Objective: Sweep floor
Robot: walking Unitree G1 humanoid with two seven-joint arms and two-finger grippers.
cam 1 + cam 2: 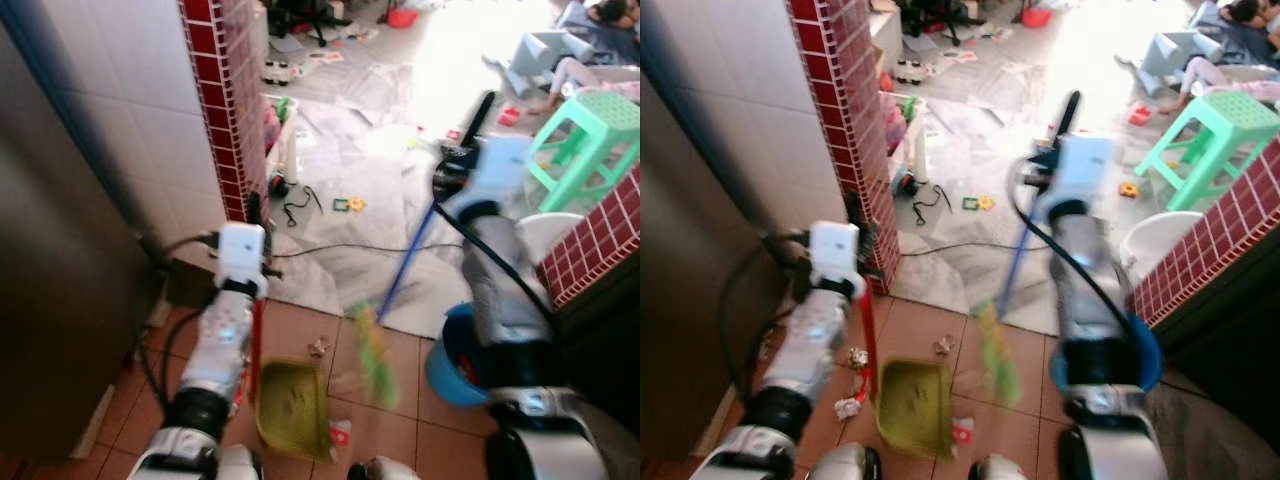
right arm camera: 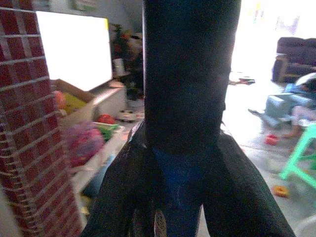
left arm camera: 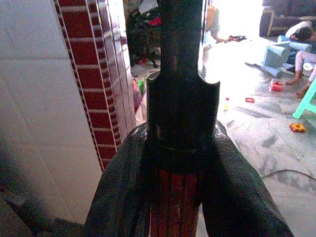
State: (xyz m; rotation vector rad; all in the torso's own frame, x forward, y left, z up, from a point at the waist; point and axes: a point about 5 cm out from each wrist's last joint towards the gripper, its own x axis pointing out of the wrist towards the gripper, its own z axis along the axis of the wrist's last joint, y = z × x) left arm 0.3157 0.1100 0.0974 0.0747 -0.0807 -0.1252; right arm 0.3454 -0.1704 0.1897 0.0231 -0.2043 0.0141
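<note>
The left gripper (image 3: 180,197) has its fingers (image 3: 123,187) closed around the red dustpan handle (image 1: 256,345); the green dustpan (image 1: 292,408) rests on the tiled floor (image 1: 390,430) at 6 o'clock. The right gripper (image 2: 180,197) clamps its fingers on the blue broom handle (image 1: 405,265), with the green bristles (image 1: 375,355) blurred just beside the dustpan at its 2 o'clock. Small scraps (image 1: 852,358) lie near the pan.
</note>
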